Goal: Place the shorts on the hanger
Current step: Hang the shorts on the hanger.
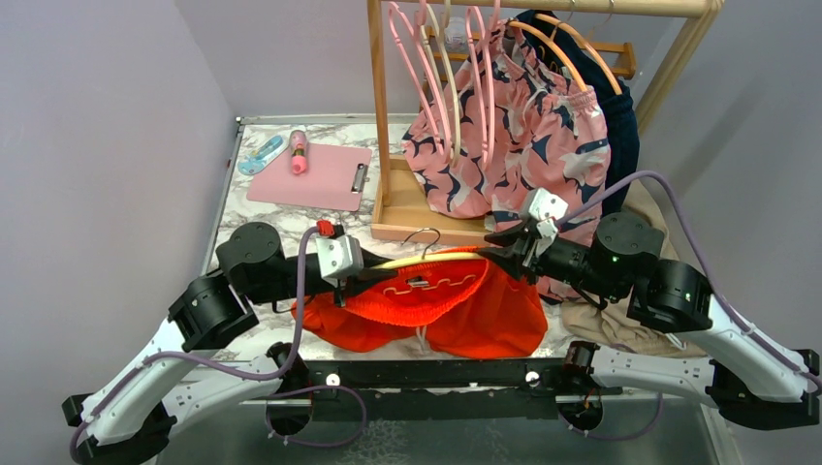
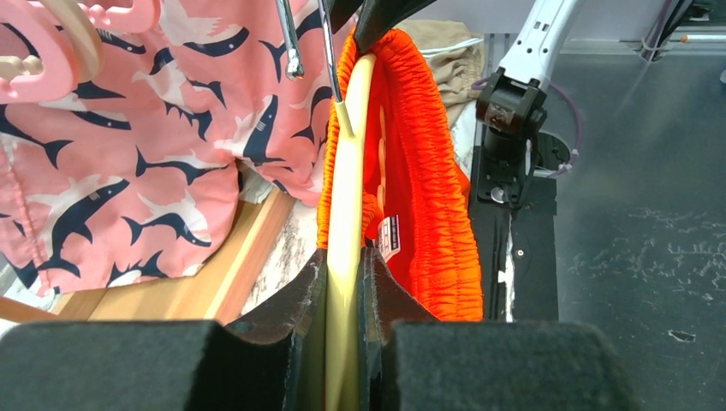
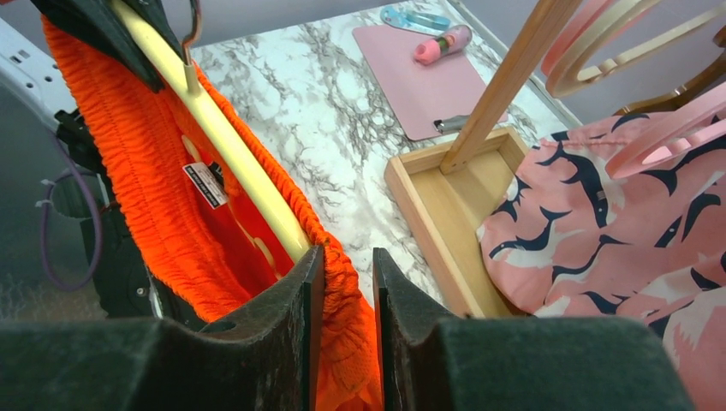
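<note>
place: robotics lab | evidence: grey partition walls [image 1: 97, 116], marble-print table [image 1: 339, 131], clothes rack [image 1: 378, 97]

Marble table [image 1: 254, 208]: pink clipboard [image 1: 310, 174], wooden rack base [image 1: 407, 205], beige garment [image 1: 620, 325]; blue item [image 1: 260, 155], maybe scissors.
</note>
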Controlling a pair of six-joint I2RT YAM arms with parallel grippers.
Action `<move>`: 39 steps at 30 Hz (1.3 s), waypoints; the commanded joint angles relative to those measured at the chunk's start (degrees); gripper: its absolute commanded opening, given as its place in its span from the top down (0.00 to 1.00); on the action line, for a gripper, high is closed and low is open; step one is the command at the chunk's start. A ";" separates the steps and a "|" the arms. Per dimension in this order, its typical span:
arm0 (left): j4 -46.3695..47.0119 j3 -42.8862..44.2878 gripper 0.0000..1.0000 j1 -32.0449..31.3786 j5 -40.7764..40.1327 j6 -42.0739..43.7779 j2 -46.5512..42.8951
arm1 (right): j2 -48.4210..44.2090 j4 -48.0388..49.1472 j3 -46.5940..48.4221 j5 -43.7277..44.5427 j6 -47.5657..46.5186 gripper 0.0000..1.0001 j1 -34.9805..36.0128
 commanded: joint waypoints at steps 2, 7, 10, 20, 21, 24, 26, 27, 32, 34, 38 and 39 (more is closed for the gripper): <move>7.45 3.58 1.00 0.17 -1.67 0.39 -3.42 | -0.72 -4.75 -0.96 7.25 0.24 0.73 0.01; 7.76 4.45 1.00 0.14 -1.40 0.12 -3.95 | -0.58 -4.76 -0.16 9.32 0.74 0.76 0.04; 8.23 5.14 1.00 0.12 -1.58 0.16 -4.03 | -0.67 -4.71 0.69 10.47 1.11 0.76 0.02; 10.57 8.53 1.00 0.17 -3.56 1.50 -4.22 | -0.67 -5.13 6.52 10.84 1.34 0.76 0.07; 10.76 9.10 1.00 0.17 -3.79 1.84 -4.04 | -0.46 -5.03 7.57 10.24 1.25 0.75 0.02; 10.84 11.40 1.00 0.17 -3.91 2.67 -2.99 | 0.48 -5.64 11.34 8.52 0.51 0.73 0.03; 10.86 12.95 1.00 0.17 -3.77 3.03 -2.32 | 0.98 -5.74 13.88 6.63 0.07 0.69 -0.03; 10.91 14.16 1.00 0.17 -3.58 3.18 -1.92 | 1.10 -5.63 15.10 5.77 -0.19 0.66 0.05; 10.81 17.59 1.00 0.17 -3.46 4.21 -0.64 | 0.61 -3.55 19.73 -0.75 -1.48 0.54 0.02; 10.88 17.92 1.00 0.17 -3.29 4.22 -0.42 | 0.29 -2.26 20.17 -4.19 -1.88 0.50 0.00; 10.79 17.61 1.00 0.13 -2.00 3.54 0.03 | 1.41 -1.11 20.82 -7.95 -2.78 0.44 0.00; 10.74 17.52 1.00 0.17 -1.70 3.27 0.16 | 1.70 -0.86 20.97 -8.56 -3.09 0.43 -0.01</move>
